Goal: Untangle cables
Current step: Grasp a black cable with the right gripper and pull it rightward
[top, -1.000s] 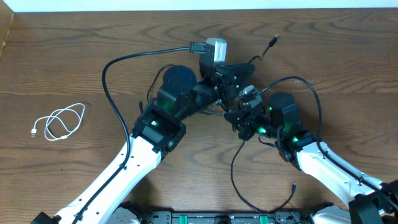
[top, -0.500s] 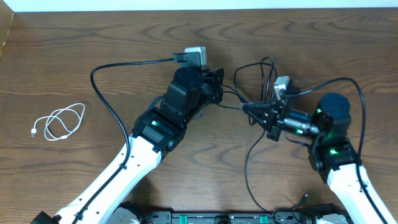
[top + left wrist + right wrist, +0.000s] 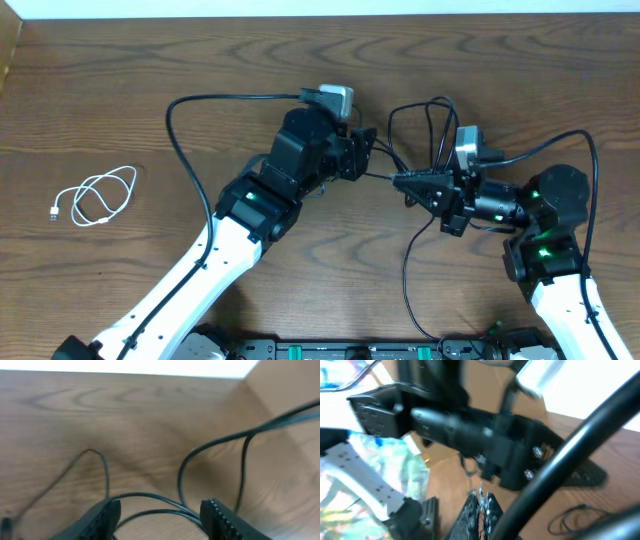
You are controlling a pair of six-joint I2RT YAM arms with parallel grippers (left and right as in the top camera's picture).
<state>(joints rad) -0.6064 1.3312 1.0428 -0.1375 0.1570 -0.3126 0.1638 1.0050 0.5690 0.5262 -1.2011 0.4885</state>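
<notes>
My right tool (image 3: 403,182) points left toward the middle of the tabletop (image 3: 120,90). In the right wrist view (image 3: 481,507) its 2 toothed fingers are pressed together, so it is clenched. From overhead, a thin taut strand of the black cables (image 3: 432,125) runs straight into its tip, and I read that as the tool gripping the strand. The wrist picture is too blurred for me to see the strand between the pads.

That strand stretches the short way left to my left tool (image 3: 366,160), which faces the right tool. The 2 tips are near each other but not touching. In the left wrist view the left tool (image 3: 160,517) is released, with its 2 fingers (image 3: 102,519) set wide apart. Black cable strands (image 3: 150,496) curve through the gap between them and hang in the air above the wood, with neither pad closed on them.

Going outward, more of the black cables rise in a few narrow loops just behind the right tool. Another length drops from under that tool and runs down toward the near edge of the tabletop. All of this sits right of centre, between and around the 2 tools.

The white cable (image 3: 97,195) lies well apart from them at the far left of the tabletop. It is wound in a loose coil with 1 small plug sticking out on its left side, and it touches nothing else.

A thicker arm wire (image 3: 185,100) arcs from the left arm's wrist out over the wood and back to the arm.
</notes>
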